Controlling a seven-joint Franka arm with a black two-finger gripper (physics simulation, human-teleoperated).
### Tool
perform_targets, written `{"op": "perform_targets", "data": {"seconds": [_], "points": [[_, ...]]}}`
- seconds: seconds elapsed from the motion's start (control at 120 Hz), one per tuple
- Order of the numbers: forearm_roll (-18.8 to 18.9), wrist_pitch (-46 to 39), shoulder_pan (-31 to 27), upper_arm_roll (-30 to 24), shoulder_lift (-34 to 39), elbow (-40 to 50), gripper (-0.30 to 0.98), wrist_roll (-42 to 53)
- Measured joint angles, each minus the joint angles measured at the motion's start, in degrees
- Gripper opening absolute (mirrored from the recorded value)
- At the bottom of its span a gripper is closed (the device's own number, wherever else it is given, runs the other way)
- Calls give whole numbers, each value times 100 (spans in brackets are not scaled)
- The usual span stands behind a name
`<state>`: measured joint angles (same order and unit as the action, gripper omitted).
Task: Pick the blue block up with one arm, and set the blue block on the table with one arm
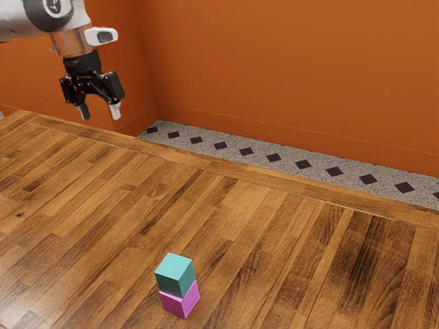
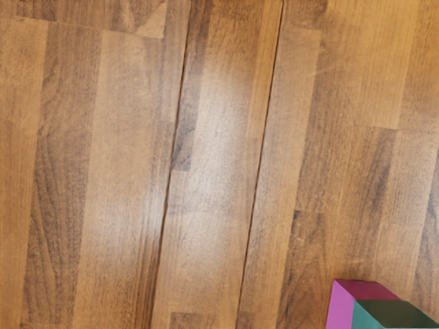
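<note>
Robot arm and stacked blocks, as seen by an onlooker in the room. The arm (image 1: 20, 24), white with a black hand, enters from the exterior view's left and carries its gripper (image 1: 100, 113) above the wooden table (image 1: 274, 240), fingertips directed downward. The two fingers stand well parted, a wide gap between their tips through which the orange wall (image 1: 288, 68) is visible; they have hold of nothing. Whether this is their fullest spread I cannot tell. The blue block (image 1: 175, 275), teal in tone, lies well apart from the gripper and lower down, nearer to me. It rests on top of a pink block (image 1: 180, 303), which in turn stands on the table; the two form a small upright stack, the upper block's faces not quite flush with those of the lower. In the wrist view, the table's surface shows long planks of lighter and darker grain, two dark seams and a soft sheen of light; a part of each block appears there as well, both cropped by the frame. Beyond the table, along the foot of the wall, runs a speckled grey strip (image 1: 260, 155) set with a row of dark diamonds.
</note>
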<state>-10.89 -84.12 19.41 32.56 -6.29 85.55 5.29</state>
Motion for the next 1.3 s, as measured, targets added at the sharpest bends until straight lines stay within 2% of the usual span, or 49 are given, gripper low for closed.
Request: {"op": "perform_targets", "data": {"seconds": [0.067,0.133,0.208,0.267,0.4,0.475,0.6,0.75,1.017,1.3], "points": [[93,-157,-11,-15,80,137,66,10],[113,-358,2,-18,-173,160,66,17],[82,-747,408,-34,-629,194,66,-19],[2,-1113,581,-239,-707,483,66,-73],[-43,-2457,252,-1104,-136,2306,66,-187],[206,-2964,6,-1693,238,2941,66,-336],[462,-3487,-22,-2241,977,4013,66,-608],[659,-3806,-529,-2826,1646,4880,66,-902],[756,-4006,-468,-3279,1721,5060,66,-1394],[615,-4052,-427,-3640,1957,5515,66,-2077]]}}
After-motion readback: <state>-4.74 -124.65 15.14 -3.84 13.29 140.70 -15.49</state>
